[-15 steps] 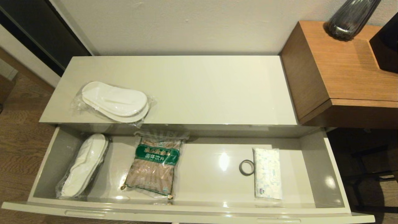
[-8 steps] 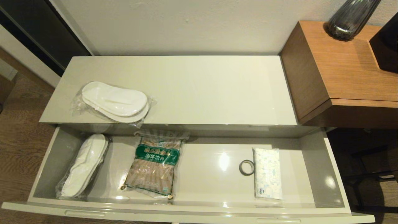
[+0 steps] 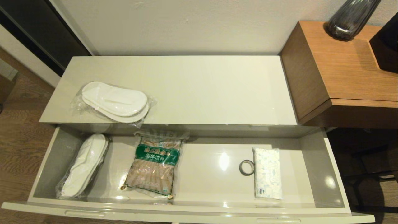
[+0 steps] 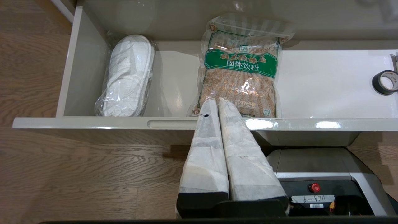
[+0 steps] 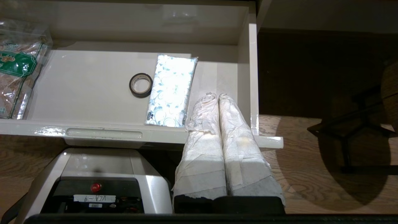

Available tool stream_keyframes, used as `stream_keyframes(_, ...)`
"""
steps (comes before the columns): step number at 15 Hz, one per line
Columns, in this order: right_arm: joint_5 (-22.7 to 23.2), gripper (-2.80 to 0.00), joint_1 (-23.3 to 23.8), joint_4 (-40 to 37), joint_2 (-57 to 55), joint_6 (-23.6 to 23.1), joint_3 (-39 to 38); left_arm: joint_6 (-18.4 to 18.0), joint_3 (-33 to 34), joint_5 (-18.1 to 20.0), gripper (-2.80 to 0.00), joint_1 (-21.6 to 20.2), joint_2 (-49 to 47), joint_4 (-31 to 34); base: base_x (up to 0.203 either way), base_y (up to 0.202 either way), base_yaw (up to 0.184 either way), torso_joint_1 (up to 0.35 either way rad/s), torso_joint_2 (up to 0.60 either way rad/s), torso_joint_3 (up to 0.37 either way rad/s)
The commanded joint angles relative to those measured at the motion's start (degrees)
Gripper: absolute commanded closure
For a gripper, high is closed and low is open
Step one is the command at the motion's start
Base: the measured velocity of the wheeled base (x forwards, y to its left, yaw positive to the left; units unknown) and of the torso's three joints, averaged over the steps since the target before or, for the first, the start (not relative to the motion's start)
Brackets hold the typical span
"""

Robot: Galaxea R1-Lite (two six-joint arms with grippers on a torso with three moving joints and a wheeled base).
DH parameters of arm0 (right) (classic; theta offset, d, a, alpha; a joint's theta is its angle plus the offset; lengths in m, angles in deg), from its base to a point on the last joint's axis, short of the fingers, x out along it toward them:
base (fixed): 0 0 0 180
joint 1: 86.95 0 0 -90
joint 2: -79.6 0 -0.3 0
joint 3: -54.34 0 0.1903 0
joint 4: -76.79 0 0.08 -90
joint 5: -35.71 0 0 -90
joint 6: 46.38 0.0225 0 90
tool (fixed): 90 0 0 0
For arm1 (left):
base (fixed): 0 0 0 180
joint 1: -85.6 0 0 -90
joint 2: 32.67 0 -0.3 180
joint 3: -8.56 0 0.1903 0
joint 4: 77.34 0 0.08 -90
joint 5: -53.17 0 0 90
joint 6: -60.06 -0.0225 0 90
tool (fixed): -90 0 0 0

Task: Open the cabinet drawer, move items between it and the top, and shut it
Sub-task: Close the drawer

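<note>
Head view shows the drawer [image 3: 192, 174] pulled fully out below the cabinet top [image 3: 199, 84]. Inside lie a bagged slipper pair [image 3: 84, 165] by the left wall, a green drink-mix bag [image 3: 154, 165] left of centre, and a tape roll [image 3: 247, 167] touching a tissue packet [image 3: 268, 177] near the right wall. Another slipper pair [image 3: 114, 102] sits at the top's front left edge. Left gripper [image 4: 217, 101] and right gripper [image 5: 214, 96] hover at the drawer's front edge, jaws pressed together, empty. The risks I judge: slippery plastic bags sliding free, or a grab for the tape catching the packet.
</note>
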Motion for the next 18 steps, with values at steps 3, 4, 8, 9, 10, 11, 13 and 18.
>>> stream_keyframes(3, 0.12, 0.0, -0.01, -0.7, -0.09, -1.19, 0.17, 0.0, 0.01, 0.0, 0.0, -0.04, -0.13, -0.02, 0.0, 0.0, 0.0, 0.0, 0.0, 0.0)
stream_keyframes(4, -0.07, 0.0, -0.01, -3.0, -0.09, -0.73, 0.77, 0.0, 0.01, 0.0, 0.0, -0.04, -0.13, -0.02, 0.0, 0.0, 0.0, 0.0, 0.0, 0.0)
stream_keyframes(8, 0.07, 0.0, -0.01, -5.44, -2.79, -2.39, 4.73, 0.0, 0.01, 0.0, 0.0, -0.04, -0.13, -0.02, 0.0, 0.0, 0.0, 0.0, 0.0, 0.0)
stream_keyframes(9, 0.7, 0.0, -0.03, -6.04, -7.2, -1.84, 8.65, 0.0, 0.01, 0.0, 0.0, -0.04, -0.13, -0.02, 0.0, 0.0, 0.0, 0.0, 0.0, 0.0)
stream_keyframes(10, 1.58, 0.0, -0.04, -6.67, -13.44, -1.14, 13.03, 0.09, 0.01, 0.0, 0.0, -0.04, -0.13, -0.02, 0.0, 0.0, 0.0, 0.0, 0.0, 0.0)
stream_keyframes(11, 2.42, 0.0, -0.05, -7.4, -20.32, -0.54, 17.15, 0.0, 0.01, 0.0, 0.0, -0.04, -0.13, -0.02, 0.0, 0.0, 0.0, 0.0, 0.0, 0.0)
stream_keyframes(13, 3.63, 0.0, -0.07, -10.1, -33.55, 0.18, 24.23, 0.07, 0.01, 0.0, 0.0, -0.04, -0.13, -0.02, 0.0, 0.0, 0.0, 0.0, 0.0, 0.0)
stream_keyframes(18, 5.14, 0.0, -1.91, -17.13, -56.1, 2.89, 32.14, 0.0, 0.01, 0.0, 0.0, -0.04, -0.13, -0.02, 0.0, 0.0, 0.0, 0.0, 0.0, 0.0)
